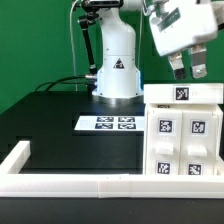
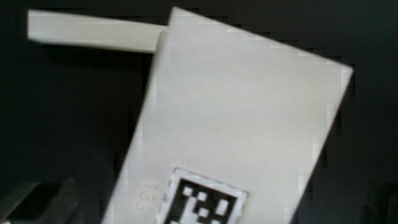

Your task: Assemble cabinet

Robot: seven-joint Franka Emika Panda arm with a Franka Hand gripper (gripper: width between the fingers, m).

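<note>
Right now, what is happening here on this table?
A Panda arm is working on a white cabinet at the exterior view's right. Its end effector hangs just above the cabinet's top panel, holding nothing that I can see. The marker board lies flat on the black table, and white border rails run along the near edge.

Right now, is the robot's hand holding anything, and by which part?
Nothing is held. The hand hangs open just above the large white boxy plastic cabinet, its fingers clear of the top panel.
</note>
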